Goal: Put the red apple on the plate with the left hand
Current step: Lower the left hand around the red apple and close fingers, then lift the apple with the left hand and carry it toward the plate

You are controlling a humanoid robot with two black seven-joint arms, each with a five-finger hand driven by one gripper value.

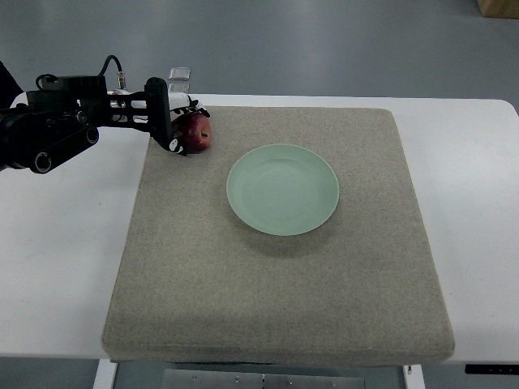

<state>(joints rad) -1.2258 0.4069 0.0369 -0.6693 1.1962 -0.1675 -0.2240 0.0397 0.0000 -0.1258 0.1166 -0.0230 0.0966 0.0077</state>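
Currently left hand [172, 121] has fingers wrapped round the red apple [195, 132] at the mat's [284, 300] far-left corner, well apart from the plate [282, 189]. Apple looks firm, smooth, likely slippery; grip across its widest part.

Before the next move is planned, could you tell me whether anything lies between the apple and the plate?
Nothing visible does. The left hand is at the red apple, and only bare mat lies between it and the empty green plate.

Support: white table [57, 243] | On it: grey-beige fabric mat [276, 292] covered most of the table's middle | Beyond the mat's far-left corner: small clear object [179, 74] at the table's far edge, identity unclear
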